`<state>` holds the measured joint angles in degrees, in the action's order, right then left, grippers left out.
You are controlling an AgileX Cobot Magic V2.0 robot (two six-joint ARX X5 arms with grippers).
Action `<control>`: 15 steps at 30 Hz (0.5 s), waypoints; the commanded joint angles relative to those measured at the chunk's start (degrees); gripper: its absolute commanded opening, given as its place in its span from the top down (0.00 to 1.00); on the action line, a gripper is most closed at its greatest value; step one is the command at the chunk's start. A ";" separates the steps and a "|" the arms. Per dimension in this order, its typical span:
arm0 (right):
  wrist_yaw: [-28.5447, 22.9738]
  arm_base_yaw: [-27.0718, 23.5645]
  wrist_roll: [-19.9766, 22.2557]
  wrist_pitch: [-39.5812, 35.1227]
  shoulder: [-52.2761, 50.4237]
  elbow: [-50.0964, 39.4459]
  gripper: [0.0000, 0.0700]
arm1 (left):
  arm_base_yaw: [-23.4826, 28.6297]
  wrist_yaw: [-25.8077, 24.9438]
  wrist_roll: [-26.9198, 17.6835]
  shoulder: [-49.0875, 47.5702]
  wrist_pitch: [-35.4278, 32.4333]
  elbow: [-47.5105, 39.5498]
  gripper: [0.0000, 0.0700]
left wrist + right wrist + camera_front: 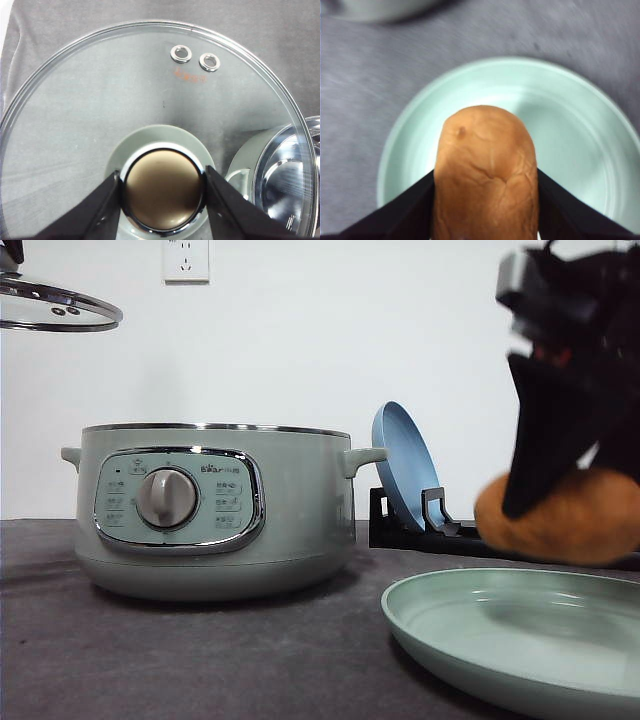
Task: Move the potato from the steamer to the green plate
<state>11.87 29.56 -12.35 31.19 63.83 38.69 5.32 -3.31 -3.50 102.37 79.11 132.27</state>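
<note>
Orange-brown, wrinkly oval potato [486,172] hangs over the pale green round plate [570,130], squeezed at three and nine o'clock by the right gripper's black fingers [400,212]. It looks soft and light, so a gentle middle hold suits it. The left gripper [162,192] grips the glass lid's knob [162,190].

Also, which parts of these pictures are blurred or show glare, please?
Front view: the right gripper and potato are smeared by blur, while the steamer is sharp. Right wrist view: the green plate and the cloth look soft; the potato skin is clearer. Left wrist view: bright glare on the steamer's metal inside; the glass lid is sharp.
</note>
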 commanded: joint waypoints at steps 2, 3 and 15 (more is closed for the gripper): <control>-0.39 0.24 -2.04 -1.85 0.55 -1.76 0.66 | -0.15 -0.39 0.38 0.00 -1.99 2.23 1.00; -0.40 0.24 -2.07 -2.28 0.55 -2.55 0.66 | -0.15 -0.40 0.39 0.00 -1.99 2.23 1.00; -3.11 0.25 -2.03 -4.69 0.55 -5.43 0.66 | -0.20 -1.41 0.46 0.00 -1.99 2.23 1.00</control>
<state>8.80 29.52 -13.78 27.09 63.83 32.95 5.13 -4.45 -3.48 102.37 79.11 132.27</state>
